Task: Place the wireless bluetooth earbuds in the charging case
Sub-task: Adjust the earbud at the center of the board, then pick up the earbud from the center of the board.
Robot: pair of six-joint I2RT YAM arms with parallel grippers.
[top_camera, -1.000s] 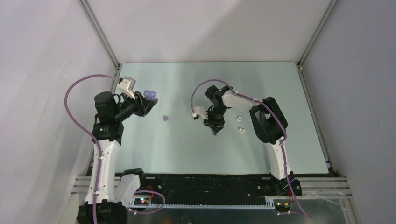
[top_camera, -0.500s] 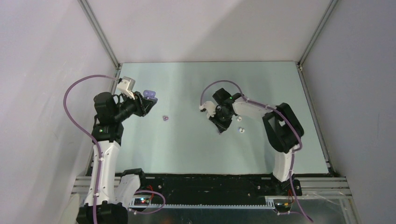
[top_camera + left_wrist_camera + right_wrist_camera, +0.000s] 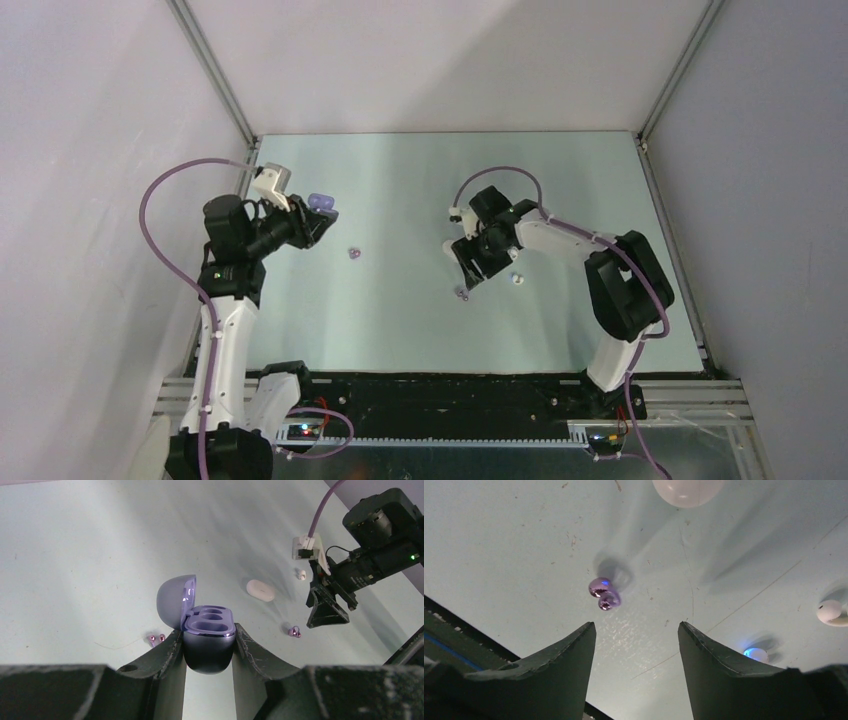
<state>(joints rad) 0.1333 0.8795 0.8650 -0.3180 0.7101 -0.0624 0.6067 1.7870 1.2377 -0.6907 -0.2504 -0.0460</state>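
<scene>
My left jaws [image 3: 208, 636] were clenched on the purple charging case [image 3: 207, 652], one finger pressed against each side of its rounded body, holding it upright. Its lid [image 3: 172, 599] stood hinged open to one side, and both wells in the top showed bare. One of the purple earbuds [image 3: 156, 640] lay on the table [image 3: 400, 330] just past that grip, near one finger and touching nothing.

My right jaws [image 3: 636, 630] stood well apart with nothing between them, their tips low over the table. The other purple earbud [image 3: 604, 595] lay just ahead of them, apart from both fingers. A small white earbud [image 3: 756, 655] with a blue glint sat close beside one fingertip, and a second white earbud [image 3: 831, 612] rested farther out on that same side. Beyond the purple one lay the white case [image 3: 687, 490], closed, cut off by the top of my wrist view.

From above, my two jaws were well apart, with an open stretch of table between them that held the first purple earbud and, by the right jaws, the white case. More bare surface ran beyond both arms to the far edge, where the table met the back wall [image 3: 430, 60], and along the near edge in front of my bases.
</scene>
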